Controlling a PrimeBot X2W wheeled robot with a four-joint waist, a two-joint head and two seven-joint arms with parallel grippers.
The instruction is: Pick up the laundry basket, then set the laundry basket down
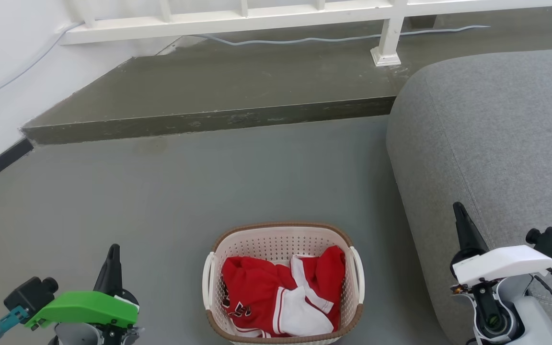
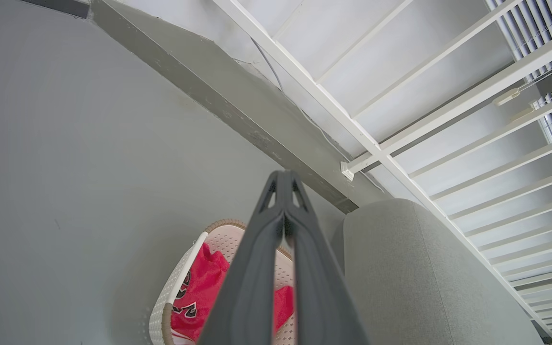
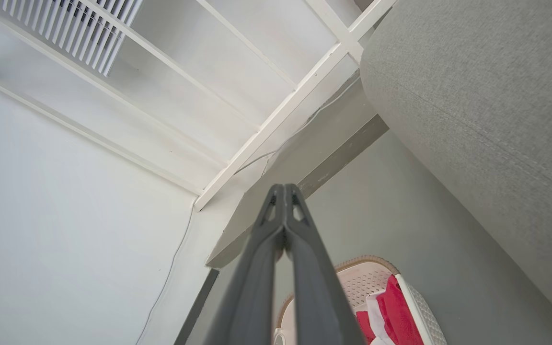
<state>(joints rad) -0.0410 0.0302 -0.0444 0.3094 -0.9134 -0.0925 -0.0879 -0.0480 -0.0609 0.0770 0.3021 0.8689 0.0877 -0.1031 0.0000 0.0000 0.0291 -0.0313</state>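
The grey floor (image 1: pixel 161 191) spreads out ahead of both grippers. A grey sofa (image 1: pixel 496 143) bulks beside and beyond the right gripper (image 1: pixel 459 210), which shows against its edge in the head view. Far ahead of both grippers a dark step (image 1: pixel 233 81) crosses the floor, carrying a white railing (image 1: pixel 237 19). The basket (image 1: pixel 276 247) stands upright on the floor between the two grippers, apart from each and near the sofa. Red and white clothes (image 1: pixel 261 287) lie inside it. The left gripper (image 1: pixel 113 250) is on the basket's left, its fingers pressed together on nothing. The right gripper's fingers also meet, empty. A pale cable (image 1: pixel 304 39) trails on the step, well beyond both.
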